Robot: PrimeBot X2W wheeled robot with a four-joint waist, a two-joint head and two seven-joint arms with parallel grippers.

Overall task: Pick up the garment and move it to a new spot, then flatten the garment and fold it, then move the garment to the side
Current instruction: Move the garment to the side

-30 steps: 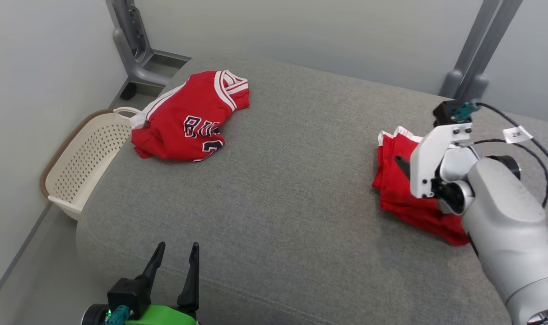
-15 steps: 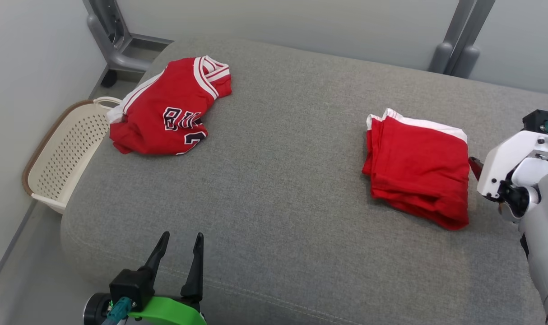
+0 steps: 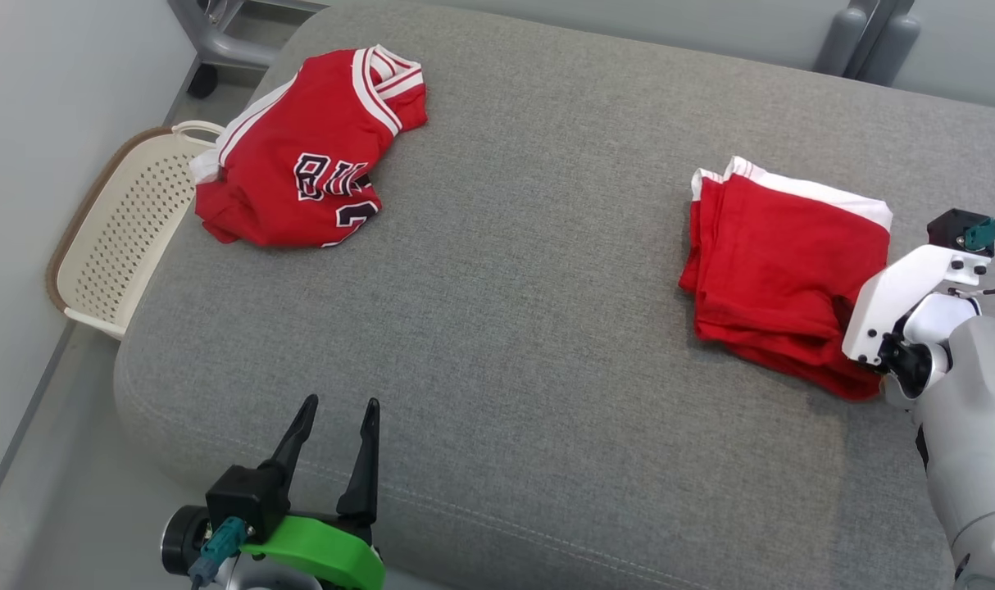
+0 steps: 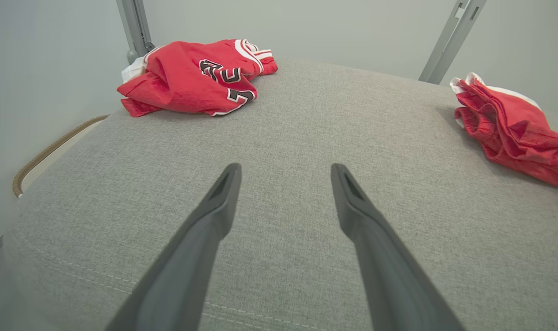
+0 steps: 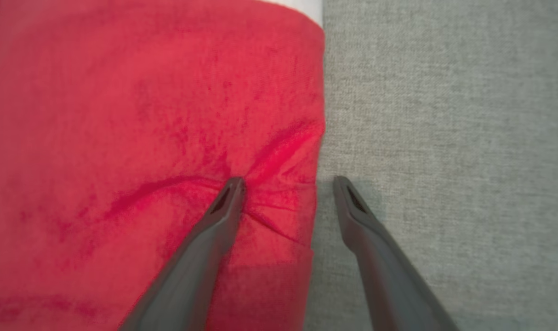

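Right wrist view: garment (image 5: 122, 115) edge (red, folded) between parted jaws

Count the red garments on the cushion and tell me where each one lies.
2. A crumpled red jersey lies at the far left corner of the cushion, by the basket. A folded red garment lies at the right, the right gripper open over its edge.

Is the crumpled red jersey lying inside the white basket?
No, the jersey lies on the grey cushion, next to the basket.
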